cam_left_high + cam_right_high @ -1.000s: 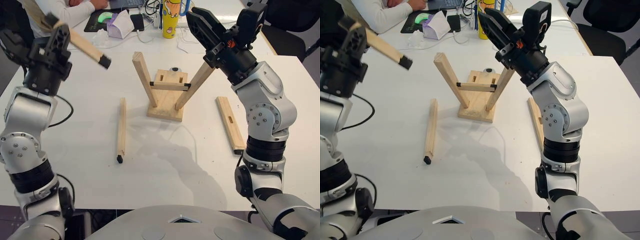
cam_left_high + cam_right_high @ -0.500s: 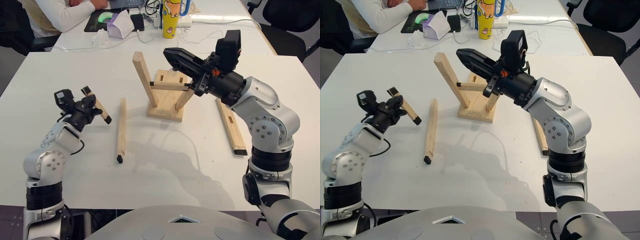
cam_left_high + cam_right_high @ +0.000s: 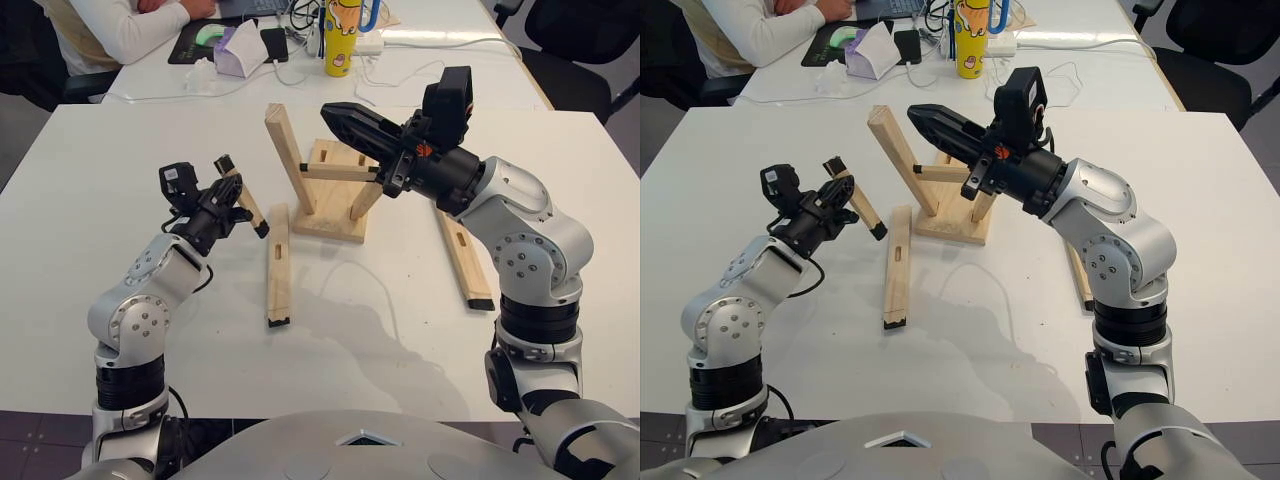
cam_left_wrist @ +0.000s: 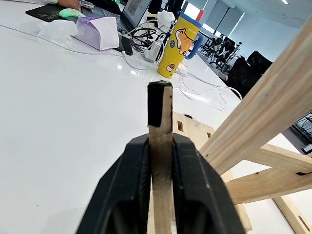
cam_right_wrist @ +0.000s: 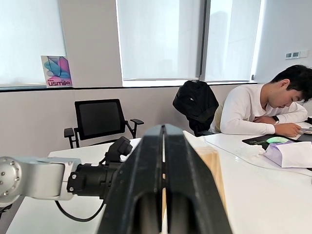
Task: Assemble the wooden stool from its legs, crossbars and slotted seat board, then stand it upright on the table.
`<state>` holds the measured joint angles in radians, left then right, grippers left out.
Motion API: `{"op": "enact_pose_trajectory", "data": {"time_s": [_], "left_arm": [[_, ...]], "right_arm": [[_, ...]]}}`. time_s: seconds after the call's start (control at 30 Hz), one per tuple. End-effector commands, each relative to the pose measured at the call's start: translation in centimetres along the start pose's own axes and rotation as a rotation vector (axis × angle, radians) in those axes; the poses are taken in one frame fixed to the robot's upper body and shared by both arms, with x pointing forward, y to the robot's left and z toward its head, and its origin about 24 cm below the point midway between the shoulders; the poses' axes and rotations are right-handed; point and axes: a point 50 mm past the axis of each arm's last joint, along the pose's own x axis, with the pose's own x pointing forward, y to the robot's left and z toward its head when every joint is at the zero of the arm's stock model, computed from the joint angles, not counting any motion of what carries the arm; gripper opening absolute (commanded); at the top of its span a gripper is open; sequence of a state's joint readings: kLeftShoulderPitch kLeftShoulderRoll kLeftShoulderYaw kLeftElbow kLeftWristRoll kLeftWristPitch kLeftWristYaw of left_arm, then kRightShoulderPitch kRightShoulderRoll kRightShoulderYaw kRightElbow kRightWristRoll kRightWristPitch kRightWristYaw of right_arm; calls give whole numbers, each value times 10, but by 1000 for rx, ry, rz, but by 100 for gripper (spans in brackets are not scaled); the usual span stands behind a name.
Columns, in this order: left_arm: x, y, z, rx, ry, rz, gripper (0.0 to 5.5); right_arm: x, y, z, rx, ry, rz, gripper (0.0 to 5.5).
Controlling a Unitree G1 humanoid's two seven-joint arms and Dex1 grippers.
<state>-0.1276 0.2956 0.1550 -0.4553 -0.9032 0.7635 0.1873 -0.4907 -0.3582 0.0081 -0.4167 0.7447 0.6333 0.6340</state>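
Note:
The slotted seat board [image 3: 328, 222] lies flat on the table. Two slanted legs, one on the left [image 3: 289, 158] and one on the right [image 3: 368, 198], stand up from it, joined by a crossbar [image 3: 338, 172]. My right gripper [image 3: 332, 111] is shut and holds nothing, and it hovers just above that crossbar. My left gripper [image 3: 226, 203] is left of the board, shut on a short black-tipped crossbar [image 4: 161, 114] held clear of the table. One loose leg [image 3: 278, 264] lies between the left gripper and the board. A second loose leg [image 3: 462, 250] lies to the right.
A yellow cup [image 3: 340, 38], a purple tissue box [image 3: 240, 50], cables and a person's desk items sit along the far edge. Bare white tabletop [image 3: 360, 330] stretches along the near side.
My left arm came down from a raised pose and carried the short crossbar right, toward the board. My right gripper swung down over the fitted crossbar. The loose left leg shifted right.

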Motion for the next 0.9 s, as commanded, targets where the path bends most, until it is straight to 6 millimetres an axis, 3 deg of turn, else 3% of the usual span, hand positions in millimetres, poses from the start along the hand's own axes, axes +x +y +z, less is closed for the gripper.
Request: {"op": "enact_pose_trajectory", "data": {"time_s": [0.03, 0.47, 0.9], "left_arm": [[0, 2, 3, 10, -3, 14, 44], [-4, -9, -23, -310, -36, 90, 44], [-14, 5, -55, -240, 49, 254, 44]], "right_arm": [[-2, -3, -1, -5, 5, -21, 0], [-2, -4, -3, -6, -10, -55, 0], [-2, -6, -1, 1, -28, -77, 0]]}}
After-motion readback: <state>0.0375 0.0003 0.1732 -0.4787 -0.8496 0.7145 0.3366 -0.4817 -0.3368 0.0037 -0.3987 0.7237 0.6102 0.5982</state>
